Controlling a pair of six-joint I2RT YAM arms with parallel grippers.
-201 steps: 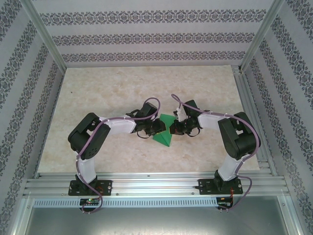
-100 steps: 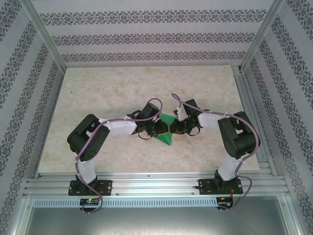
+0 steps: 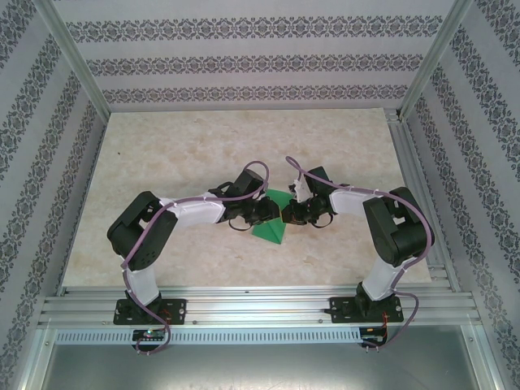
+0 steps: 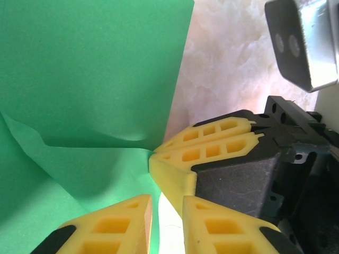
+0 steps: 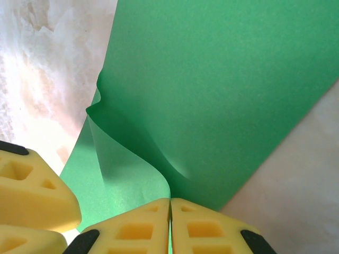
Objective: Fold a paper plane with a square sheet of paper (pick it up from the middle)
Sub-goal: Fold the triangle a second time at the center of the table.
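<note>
Green square sheet of paper (image 3: 272, 231) sits mid-table (image 3: 203, 146), curled between both arms' tips — right gripper (image 5: 170, 203) clenched on its bent edge, left gripper (image 4: 167, 203) just beside that pinch, fingers slightly parted — bare table showing through the gap.

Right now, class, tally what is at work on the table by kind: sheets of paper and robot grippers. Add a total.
square sheet of paper, green: 1
grippers: 2 (left gripper, right gripper)
Total: 3
</note>
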